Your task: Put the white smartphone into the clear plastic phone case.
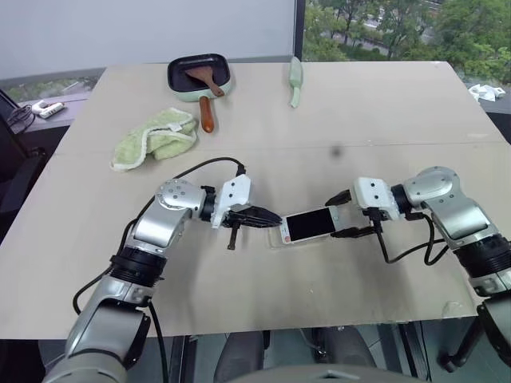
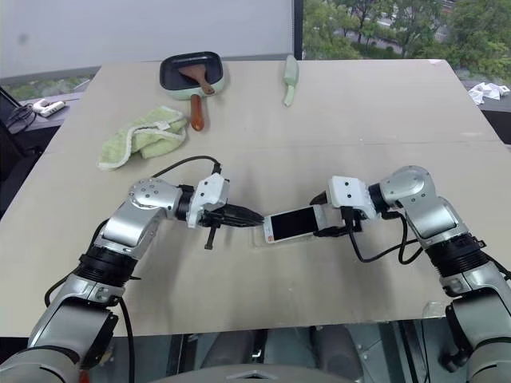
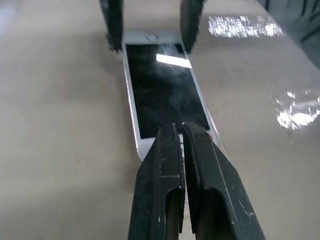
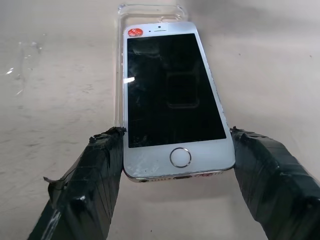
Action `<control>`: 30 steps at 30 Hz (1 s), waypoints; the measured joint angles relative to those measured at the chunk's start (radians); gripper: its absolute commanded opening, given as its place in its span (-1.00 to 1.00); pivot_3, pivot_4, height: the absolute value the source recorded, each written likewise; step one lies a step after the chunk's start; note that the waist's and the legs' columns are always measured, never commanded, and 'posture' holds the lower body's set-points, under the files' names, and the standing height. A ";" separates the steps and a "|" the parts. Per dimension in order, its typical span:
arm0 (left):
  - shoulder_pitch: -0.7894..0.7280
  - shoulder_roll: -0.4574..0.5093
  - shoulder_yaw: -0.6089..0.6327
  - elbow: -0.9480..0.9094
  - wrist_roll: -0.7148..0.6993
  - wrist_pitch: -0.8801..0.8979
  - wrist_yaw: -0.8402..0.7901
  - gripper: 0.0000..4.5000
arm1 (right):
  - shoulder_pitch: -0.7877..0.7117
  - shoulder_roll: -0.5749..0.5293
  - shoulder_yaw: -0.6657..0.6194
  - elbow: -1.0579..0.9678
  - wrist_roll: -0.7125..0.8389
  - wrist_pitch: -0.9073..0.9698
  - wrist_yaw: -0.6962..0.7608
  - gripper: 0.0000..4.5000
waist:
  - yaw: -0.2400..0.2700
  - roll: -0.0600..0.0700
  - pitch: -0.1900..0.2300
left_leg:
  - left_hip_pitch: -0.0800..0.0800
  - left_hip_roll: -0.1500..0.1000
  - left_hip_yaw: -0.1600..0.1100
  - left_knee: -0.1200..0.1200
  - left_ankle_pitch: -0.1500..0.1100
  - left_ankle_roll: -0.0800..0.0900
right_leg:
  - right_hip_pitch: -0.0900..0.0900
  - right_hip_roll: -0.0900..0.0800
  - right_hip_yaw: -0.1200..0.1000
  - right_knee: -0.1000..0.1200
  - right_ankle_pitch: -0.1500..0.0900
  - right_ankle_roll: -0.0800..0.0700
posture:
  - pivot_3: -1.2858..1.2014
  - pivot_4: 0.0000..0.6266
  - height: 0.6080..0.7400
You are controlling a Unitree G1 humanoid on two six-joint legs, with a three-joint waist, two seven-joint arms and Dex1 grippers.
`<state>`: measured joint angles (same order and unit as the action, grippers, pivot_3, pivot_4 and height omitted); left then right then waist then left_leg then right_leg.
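Glossy glass and clear plastic on your matt table

You see the white smartphone with a glossy black screen, scuffed near its button, on the clear plastic phone case, smooth and shiny; the tabletop looks matt, the green towel soft terry cloth, the right gripper's fingers wrapped in wrinkled black tape

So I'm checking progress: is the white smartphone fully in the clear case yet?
Not fully. The white smartphone lies skewed over the clear plastic phone case, whose rim juts out along one side and the far end.
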<state>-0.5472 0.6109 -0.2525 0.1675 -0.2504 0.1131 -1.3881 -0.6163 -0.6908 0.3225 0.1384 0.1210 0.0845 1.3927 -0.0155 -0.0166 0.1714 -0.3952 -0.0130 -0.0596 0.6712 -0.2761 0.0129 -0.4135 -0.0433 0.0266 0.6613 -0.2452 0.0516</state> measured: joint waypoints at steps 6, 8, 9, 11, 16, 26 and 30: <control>0.001 -0.026 -0.013 0.001 0.033 -0.005 0.025 -0.93 | -0.001 0.001 0.015 0.004 -0.001 -0.022 0.023 0.32 | 0.001 0.000 0.000 | 0.000 0.000 0.000 0.000 0.000 0.000 | 0.000 0.000 0.000 0.000 0.000 0.000 | 0.03 -0.52 1.00; 0.003 -0.030 -0.022 0.001 0.045 -0.006 0.036 -0.93 | -0.001 0.001 0.016 0.007 -0.001 -0.024 0.026 0.32 | 0.001 0.000 0.000 | 0.000 0.000 0.000 0.000 0.000 0.000 | 0.000 0.000 0.000 0.000 0.000 0.000 | 0.03 -0.52 1.00; 0.005 -0.032 -0.026 0.001 0.054 -0.005 0.041 -0.93 | -0.001 0.001 0.017 0.008 -0.001 -0.024 0.029 0.32 | 0.001 0.000 0.000 | 0.000 0.000 0.000 0.000 0.000 0.000 | 0.000 0.000 0.000 0.000 0.000 0.000 | 0.03 -0.52 1.00; 0.014 -0.032 -0.040 0.000 0.074 -0.005 0.046 -0.93 | -0.001 0.002 0.019 0.015 -0.002 -0.026 0.034 0.32 | 0.000 0.000 0.000 | 0.000 0.000 0.000 0.000 0.000 0.000 | 0.000 0.000 0.000 0.000 0.000 0.000 | 0.03 -0.52 1.00; 0.020 -0.030 -0.066 -0.029 0.088 0.017 0.045 -0.93 | -0.001 0.003 0.019 0.020 -0.008 -0.033 0.037 0.32 | 0.001 0.000 0.000 | 0.000 0.000 -0.001 0.001 0.000 0.000 | 0.000 0.000 0.000 0.001 0.000 0.000 | 0.03 -0.52 1.00; 0.006 -0.032 -0.096 -0.039 0.136 0.007 0.084 -0.93 | -0.002 0.007 0.019 0.028 -0.021 -0.044 0.038 0.32 | 0.003 0.001 -0.001 | 0.003 0.000 -0.001 0.002 0.000 0.000 | 0.004 -0.001 -0.001 0.002 0.000 0.000 | 0.03 -0.52 1.00; 0.002 -0.034 -0.109 -0.036 0.147 0.005 0.089 -0.93 | -0.002 0.006 0.019 0.013 -0.019 -0.022 0.040 0.32 | 0.002 0.001 -0.002 | 0.005 0.000 -0.001 0.002 0.000 0.001 | 0.005 -0.001 -0.001 0.002 0.000 0.000 | 0.03 -0.52 1.00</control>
<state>-0.5451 0.5774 -0.3614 0.1318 -0.1032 0.1177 -1.2990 -0.6183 -0.6852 0.3411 0.1515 0.1019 0.0628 1.4326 -0.0132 -0.0154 0.1697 -0.3906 -0.0134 -0.0611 0.6732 -0.2763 0.0137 -0.4080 -0.0446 0.0255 0.6629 -0.2452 0.0517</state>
